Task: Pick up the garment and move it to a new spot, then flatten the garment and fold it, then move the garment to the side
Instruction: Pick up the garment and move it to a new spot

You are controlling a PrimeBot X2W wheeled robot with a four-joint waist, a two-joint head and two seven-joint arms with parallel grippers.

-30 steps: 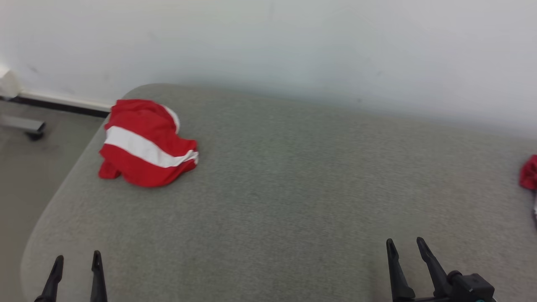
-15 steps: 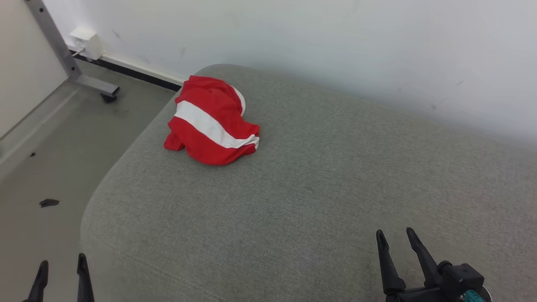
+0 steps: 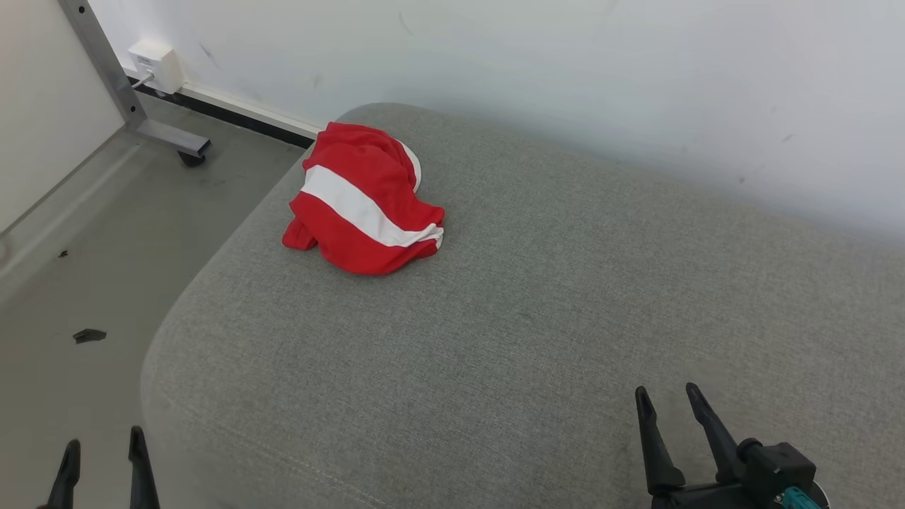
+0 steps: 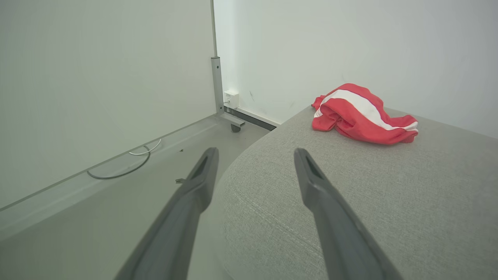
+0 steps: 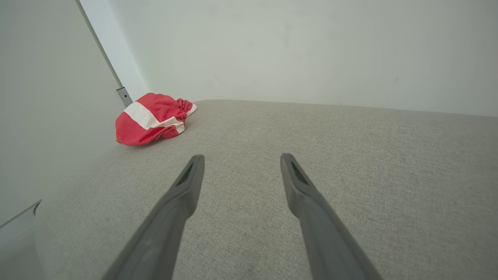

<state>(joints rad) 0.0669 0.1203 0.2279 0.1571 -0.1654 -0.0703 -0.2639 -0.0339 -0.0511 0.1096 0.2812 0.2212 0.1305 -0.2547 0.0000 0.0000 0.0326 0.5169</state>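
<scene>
1 garment (image 3: 360, 208), well ahead of both sets of jaws. 1 grey cushion (image 3: 537, 332) below the jaws. 2 grippers: left gripper (image 3: 102, 440), right gripper (image 3: 665, 390), 2 fingers each. 1 wall box (image 3: 152, 56), 1 metal post (image 3: 106, 71), 1 caster wheel (image 3: 191, 159). 1 dark floor scrap (image 3: 88, 335), ahead of left jaws.

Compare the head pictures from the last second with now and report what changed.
The head camera swung toward the robot's left, bringing the floor, a metal frame leg and a wall box into view. Nothing was gripped or released. The red and white garment lies crumpled at the same far left corner of the grey cushion; the left pincer and right pincer stay open and empty.
</scene>
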